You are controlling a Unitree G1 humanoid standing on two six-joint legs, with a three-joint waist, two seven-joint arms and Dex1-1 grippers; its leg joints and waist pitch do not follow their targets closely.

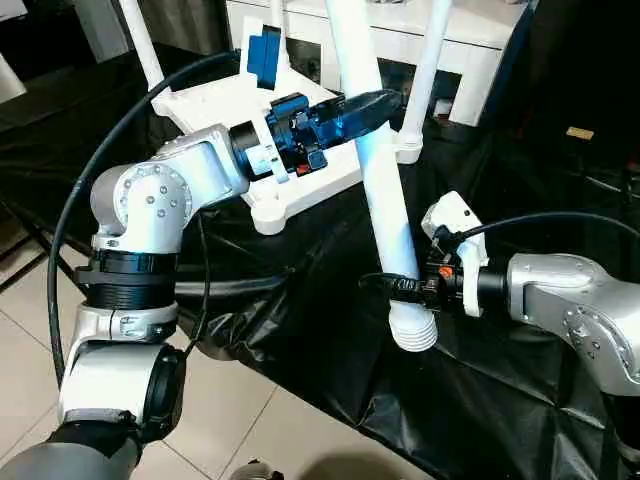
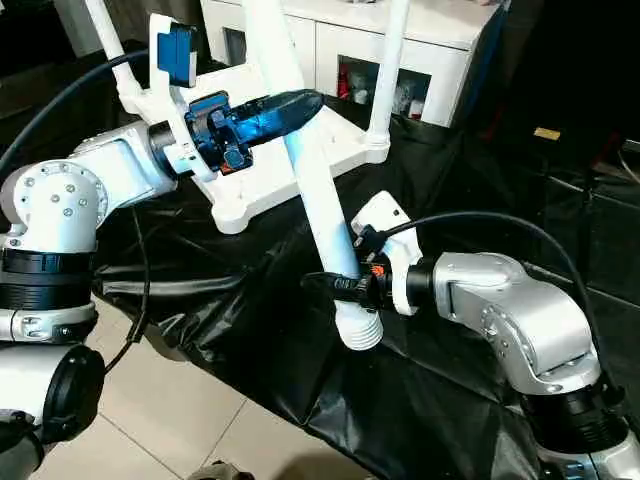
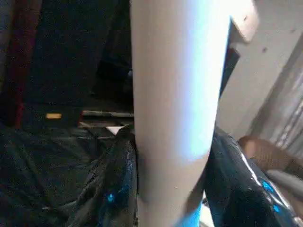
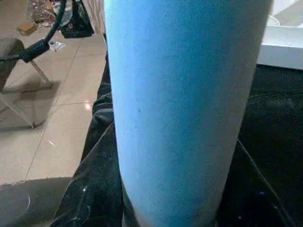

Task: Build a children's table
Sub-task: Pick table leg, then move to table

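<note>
The children's table's white tabletop lies underside up on a black cloth. Three white legs stand upright in its corner sockets. A loose white leg slants over the tabletop's near edge, its ribbed end lowest, above the cloth. My left gripper is shut around this leg's upper part, and my right gripper is shut on it just above the ribbed end. The same leg rises between the fingers in the left wrist view, and this leg does so in the right wrist view.
The black cloth covers the work surface and hangs over its near edge onto a tiled floor. A white cabinet stands behind the tabletop. A black cable loops by my left arm.
</note>
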